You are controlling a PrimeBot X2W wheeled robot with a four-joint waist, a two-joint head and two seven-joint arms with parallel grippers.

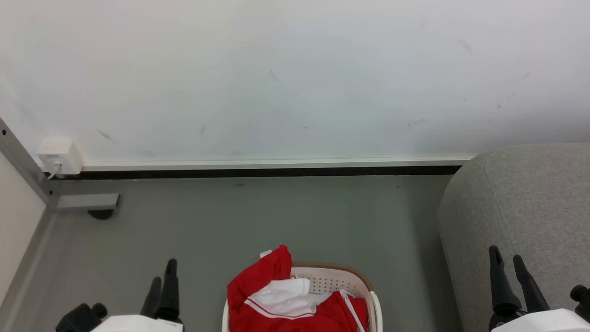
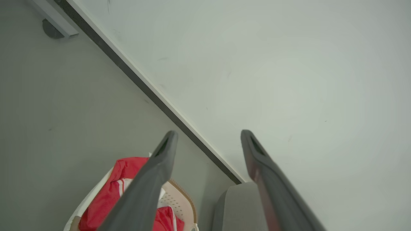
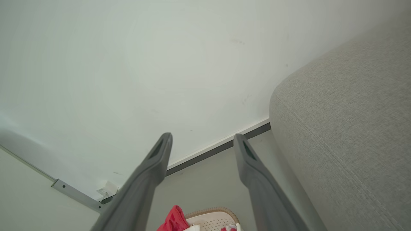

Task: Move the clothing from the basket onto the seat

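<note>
A grey floor (image 1: 276, 216) runs to a pale wall (image 1: 295, 83), and low before it the left gripper (image 1: 164, 272) and right gripper (image 1: 505, 254) stand with fingers spread and nothing between them, either side of the basket (image 1: 343, 279), likely poised for a first reach. The clothing (image 1: 265, 283) lies heaped in the basket, one red fold rising over its rim, the seat (image 1: 530, 198) just beside on the right. The wrist views make the empty gaps plain; the head view gives the garment's white panel and stripe trim.

Clothing (image 1: 258, 282): bright red, white panels, thin white stripes. Basket (image 1: 336, 282): white, perforated, brown rim. Seat (image 1: 530, 198): light grey weave.
</note>
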